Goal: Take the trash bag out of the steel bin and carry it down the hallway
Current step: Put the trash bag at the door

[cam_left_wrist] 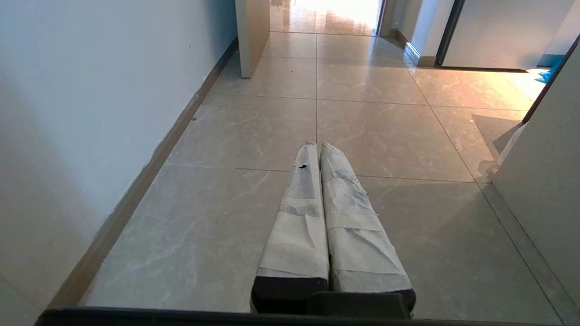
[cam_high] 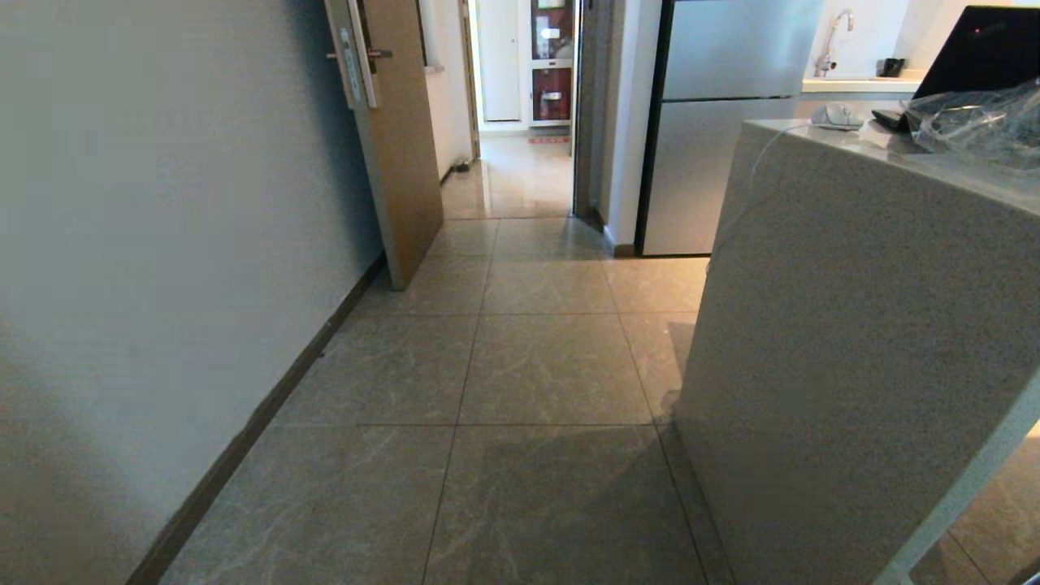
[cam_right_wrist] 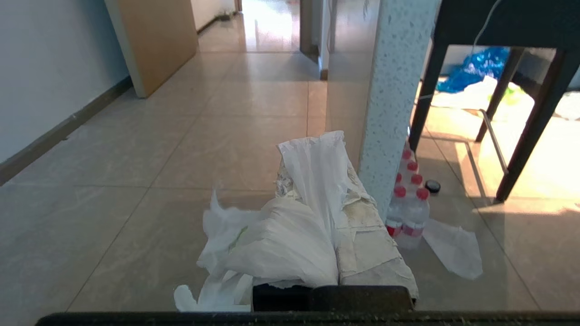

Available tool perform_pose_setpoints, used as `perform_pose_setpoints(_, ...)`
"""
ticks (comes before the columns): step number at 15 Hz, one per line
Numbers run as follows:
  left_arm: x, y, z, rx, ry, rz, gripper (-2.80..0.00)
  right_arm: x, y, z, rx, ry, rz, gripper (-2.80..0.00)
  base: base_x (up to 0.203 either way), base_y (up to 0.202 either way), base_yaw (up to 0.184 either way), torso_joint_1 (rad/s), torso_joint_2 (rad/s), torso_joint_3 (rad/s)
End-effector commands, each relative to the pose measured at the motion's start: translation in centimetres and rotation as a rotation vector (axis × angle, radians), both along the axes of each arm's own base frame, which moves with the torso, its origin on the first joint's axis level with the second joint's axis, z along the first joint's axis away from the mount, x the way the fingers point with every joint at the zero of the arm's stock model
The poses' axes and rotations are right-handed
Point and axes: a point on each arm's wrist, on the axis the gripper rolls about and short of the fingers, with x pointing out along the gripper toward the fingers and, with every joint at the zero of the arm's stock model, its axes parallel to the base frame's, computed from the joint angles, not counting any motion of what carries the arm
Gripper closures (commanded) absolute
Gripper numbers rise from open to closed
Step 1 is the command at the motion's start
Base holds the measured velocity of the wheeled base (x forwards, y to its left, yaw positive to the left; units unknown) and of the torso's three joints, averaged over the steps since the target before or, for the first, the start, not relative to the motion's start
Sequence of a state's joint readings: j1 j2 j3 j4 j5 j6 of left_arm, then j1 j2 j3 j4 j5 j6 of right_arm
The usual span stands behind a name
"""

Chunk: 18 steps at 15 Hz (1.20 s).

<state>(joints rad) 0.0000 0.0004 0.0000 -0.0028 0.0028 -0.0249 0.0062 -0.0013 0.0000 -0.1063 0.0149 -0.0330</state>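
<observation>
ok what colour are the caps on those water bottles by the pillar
Red caps on the water bottles, clearest in the right wrist view.

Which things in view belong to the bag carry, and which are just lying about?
Job:
- trash bag, clamped in the right gripper
- hallway floor ahead

Lying about:
- water bottles by the counter
- clear plastic scrap on the floor
- laptop and mouse
- fridge

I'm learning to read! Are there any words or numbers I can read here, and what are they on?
No words can be read here.
Laptop lid: a small mark, too blurred to read.
Water bottles: red labels, print too small.
Door lock plate: marks too small.
Trash bag in the right claw: no print readable.
</observation>
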Motion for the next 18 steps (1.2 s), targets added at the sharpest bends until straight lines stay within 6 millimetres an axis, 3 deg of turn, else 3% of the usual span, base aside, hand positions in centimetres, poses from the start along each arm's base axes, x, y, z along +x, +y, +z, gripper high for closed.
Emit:
perform_pose_setpoints(1,-0.01,0.00,-0.02,-0.001,-0.002,0.000,0.00,0.32,0.00,-1.10,0.000,0.039,0.001,0.00,0.000,0.000,0.000,0.000,0.00,0.000)
perform_pose_setpoints(10,0.00,0.00,-0.04,0.000,0.000,0.000,0.00,0.32,0.00,-1.10,-0.001,0.039,0.002,0.00,0.000,0.000,0.000,0.000,0.00,0.000)
perform_pose_setpoints(15,-0.01,0.00,-0.02,-0.001,-0.002,0.000,0.00,0.32,0.00,-1.10,-0.001,0.039,0.001,0.00,0.001,0.148,-0.002,0.001,0.00,0.002)
perform_pose_setpoints(18,-0.01,0.00,0.00,0.000,-0.002,0.000,0.00,0.32,0.00,-1.10,0.000,0.039,0.002,0.00,0.000,0.027,0.000,0.000,0.00,-0.001)
